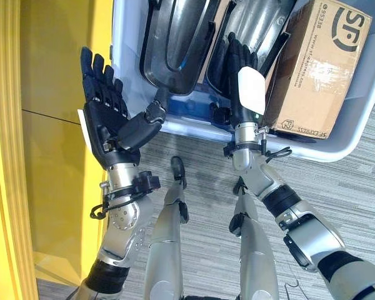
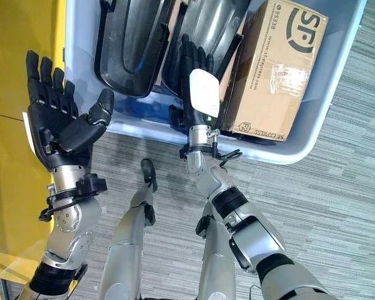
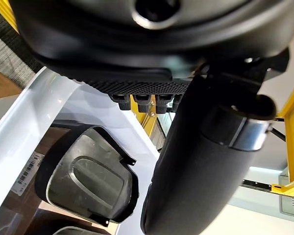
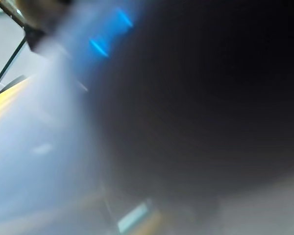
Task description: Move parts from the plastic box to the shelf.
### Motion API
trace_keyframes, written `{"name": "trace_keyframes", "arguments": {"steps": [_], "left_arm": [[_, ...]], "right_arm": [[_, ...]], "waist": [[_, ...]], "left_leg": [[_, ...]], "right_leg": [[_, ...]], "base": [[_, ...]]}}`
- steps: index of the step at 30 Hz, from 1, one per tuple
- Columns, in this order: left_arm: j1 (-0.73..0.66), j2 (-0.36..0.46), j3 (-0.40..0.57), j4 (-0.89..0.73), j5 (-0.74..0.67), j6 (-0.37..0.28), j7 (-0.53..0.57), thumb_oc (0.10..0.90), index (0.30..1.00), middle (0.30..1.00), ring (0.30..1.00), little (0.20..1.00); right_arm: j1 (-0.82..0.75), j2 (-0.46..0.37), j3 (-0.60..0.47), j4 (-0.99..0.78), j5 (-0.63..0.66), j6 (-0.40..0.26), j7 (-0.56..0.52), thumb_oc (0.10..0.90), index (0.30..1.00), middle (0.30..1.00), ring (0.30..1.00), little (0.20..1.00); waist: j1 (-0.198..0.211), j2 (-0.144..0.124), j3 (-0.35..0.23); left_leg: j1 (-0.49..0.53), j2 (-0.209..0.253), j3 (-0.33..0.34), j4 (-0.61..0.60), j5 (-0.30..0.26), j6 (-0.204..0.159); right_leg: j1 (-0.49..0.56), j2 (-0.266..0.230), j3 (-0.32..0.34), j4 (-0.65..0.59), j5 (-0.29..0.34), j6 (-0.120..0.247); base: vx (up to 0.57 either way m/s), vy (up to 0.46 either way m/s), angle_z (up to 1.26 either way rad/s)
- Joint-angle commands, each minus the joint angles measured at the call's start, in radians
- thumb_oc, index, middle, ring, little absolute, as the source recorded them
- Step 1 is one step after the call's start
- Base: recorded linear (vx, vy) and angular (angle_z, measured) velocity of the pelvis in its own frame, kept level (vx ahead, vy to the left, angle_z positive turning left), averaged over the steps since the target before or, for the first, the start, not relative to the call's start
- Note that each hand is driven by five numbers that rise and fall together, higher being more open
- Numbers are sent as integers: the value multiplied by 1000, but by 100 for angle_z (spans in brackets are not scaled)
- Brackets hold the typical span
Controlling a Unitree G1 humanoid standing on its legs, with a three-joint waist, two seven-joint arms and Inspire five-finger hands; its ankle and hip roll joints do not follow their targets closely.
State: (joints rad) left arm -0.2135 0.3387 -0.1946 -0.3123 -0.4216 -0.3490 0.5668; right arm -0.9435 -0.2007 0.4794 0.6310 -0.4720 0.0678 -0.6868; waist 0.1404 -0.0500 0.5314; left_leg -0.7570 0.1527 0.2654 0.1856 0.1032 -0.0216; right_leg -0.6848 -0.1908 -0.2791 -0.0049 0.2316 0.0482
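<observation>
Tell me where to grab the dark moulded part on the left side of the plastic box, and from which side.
Probably by the raised rim at the near end of the left dark moulded part, coming from above: it lies as a shallow shell, its edge exposed near the plastic box wall. The left hand hovers open beside it, palm sideways.

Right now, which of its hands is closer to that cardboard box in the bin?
Right. The right hand reaches into the bin beside the cardboard box; the left hand hangs open outside the bin's left wall.

A grey striped carpet floor [image 2: 337, 187] carries the pale plastic box [image 2: 312, 134], with a yellow shelf frame [image 1: 6, 156] standing beside it.
</observation>
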Motion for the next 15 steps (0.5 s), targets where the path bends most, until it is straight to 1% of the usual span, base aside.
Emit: {"name": "trace_keyframes", "arguments": {"steps": [1,7,15], "left_arm": [[0,46,-11,-188,32,-110,-46,900,1000,1000,1000,1000],[8,42,-9,-190,24,-105,-57,900,1000,1000,1000,1000],[4,41,-6,-183,27,-98,-55,900,1000,1000,1000,1000]], "right_arm": [[-71,-15,41,204,3,21,52,400,300,300,300,300],[-61,-13,50,230,18,12,71,400,300,300,300,300],[-20,-26,67,171,-8,12,86,400,300,300,300,300]], "waist": [[45,88,-11],[47,90,-11],[34,85,-11]], "left_leg": [[-14,-58,-157,-13,-75,-37],[-14,-57,-157,-9,-75,-38],[6,-54,-148,-11,-75,-39]], "right_leg": [[128,-38,64,106,-186,130],[126,-38,64,109,-188,130],[133,-36,70,115,-190,130]], "base": [[0,0,0],[0,0,0],[-1,-1,0]]}}
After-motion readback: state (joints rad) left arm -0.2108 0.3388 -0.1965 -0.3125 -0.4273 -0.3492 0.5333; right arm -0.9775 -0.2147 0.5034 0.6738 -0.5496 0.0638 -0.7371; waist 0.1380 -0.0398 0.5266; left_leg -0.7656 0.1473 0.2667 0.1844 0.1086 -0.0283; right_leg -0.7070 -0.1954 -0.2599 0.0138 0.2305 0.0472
